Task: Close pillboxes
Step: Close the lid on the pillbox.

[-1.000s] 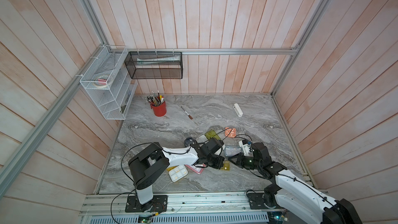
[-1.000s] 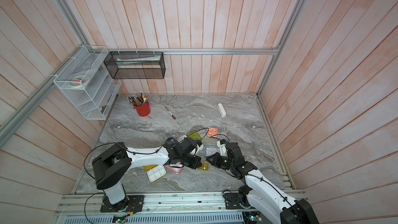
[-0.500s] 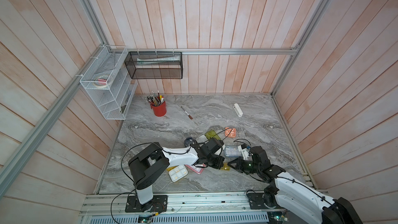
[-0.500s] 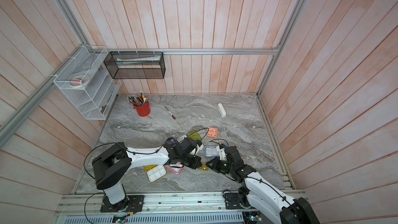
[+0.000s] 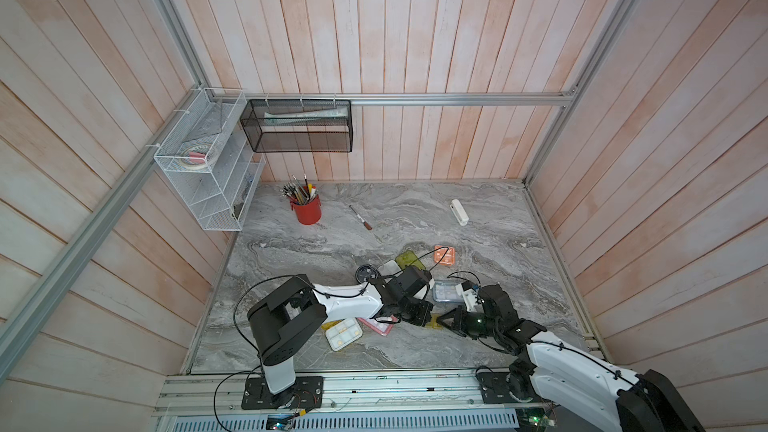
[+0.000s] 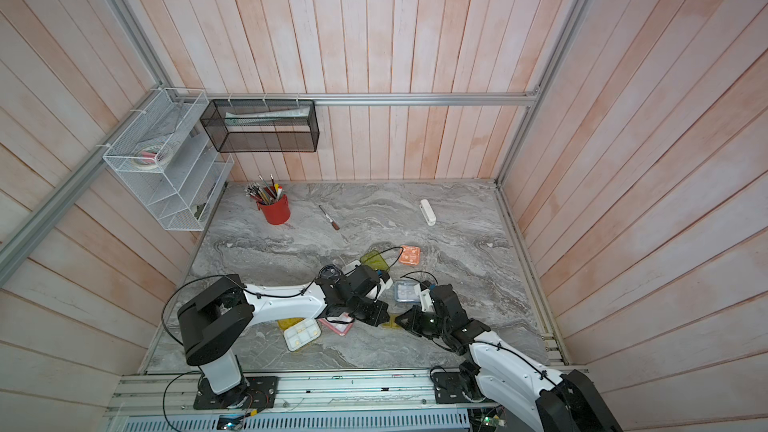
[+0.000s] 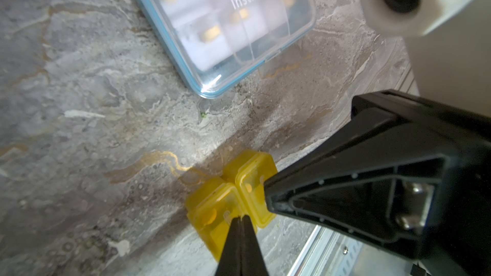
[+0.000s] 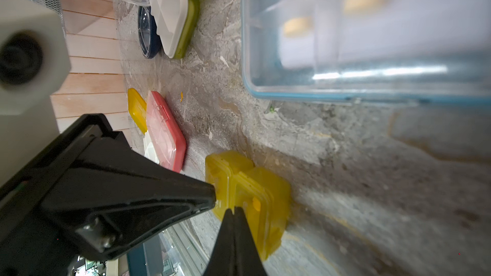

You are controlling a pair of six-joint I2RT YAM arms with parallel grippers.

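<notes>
Pillboxes sit bunched in the lower middle of both top views, on the grey marble tabletop (image 5: 291,251). The small amber pillbox (image 5: 436,321) is the one you're on: it lies btwn the two arms, low in frame & just right of centre. Your L gripper (image 7: 240,217) has its fingers pressed together w/ nothing btwn them, tips on the amber box. Your R gripper (image 8: 233,209) is the same: fingers tight together, empty, tips touching the box from the opposite side. The amber box shows as two lobes side by side; can't tell if its lids are fully down.

The blue-grey pillbox (image 5: 446,290) is just above it in frame, near but apart, clear lid down over the pills. The pink pillbox (image 5: 380,326) lies left of the amber one, partly under your L arm. The yellow pillbox (image 5: 343,334) is further left, open, white tray showing. The lime-green pillbox (image 5: 409,260), dark round pillbox (image 5: 365,273) & orange square pillbox (image 5: 444,254) are higher up, approx mid-frame. The red cup of pens (image 5: 307,211) & white bar (image 5: 459,211) are well apart from the rest, toward the back wall.
</notes>
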